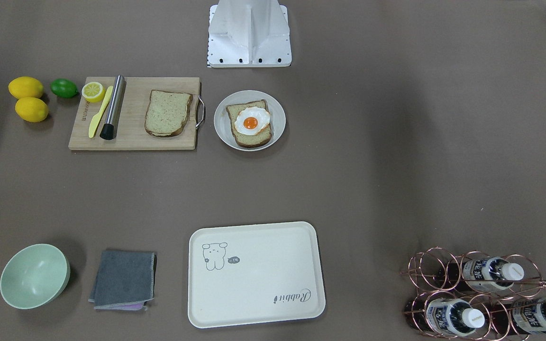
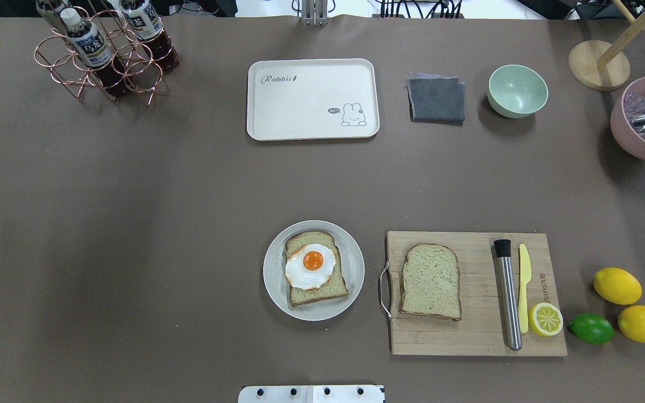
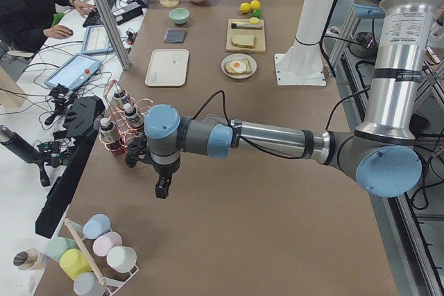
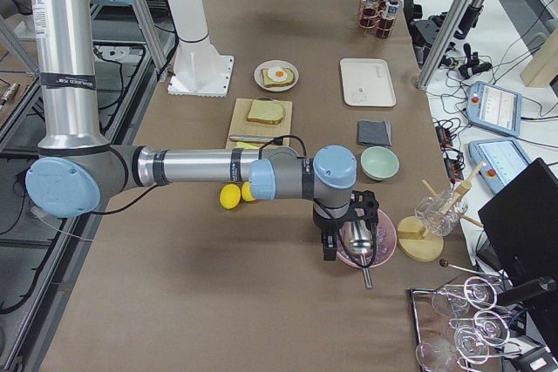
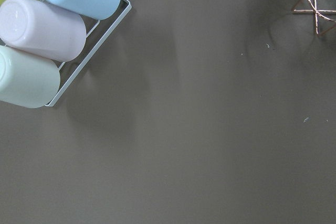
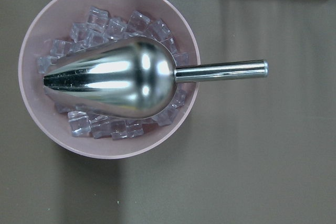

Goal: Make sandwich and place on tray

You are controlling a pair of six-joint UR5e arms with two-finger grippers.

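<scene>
One bread slice (image 2: 316, 271) with a fried egg (image 2: 311, 263) on top lies on a round pale grey plate (image 2: 277, 291). The second bread slice (image 2: 430, 281) lies on a wooden cutting board (image 2: 468, 336). The cream-white tray (image 2: 311, 101) with the rabbit drawing stands bare at the far middle. My left gripper (image 3: 161, 188) hangs over the table's left end, far from the bread. My right gripper (image 4: 330, 248) hangs over the right end, above a pink bowl of ice. Both are open.
A metal muddler (image 2: 507, 294), yellow knife (image 2: 523, 285) and lemon half (image 2: 545, 319) lie on the board; two lemons (image 2: 616, 285) and a lime (image 2: 591, 328) sit beside it. A grey cloth (image 2: 436, 99), green bowl (image 2: 517, 90), bottle rack (image 2: 104, 53), ice bowl with scoop (image 6: 110, 72) and cup rack (image 5: 47, 40) stand around.
</scene>
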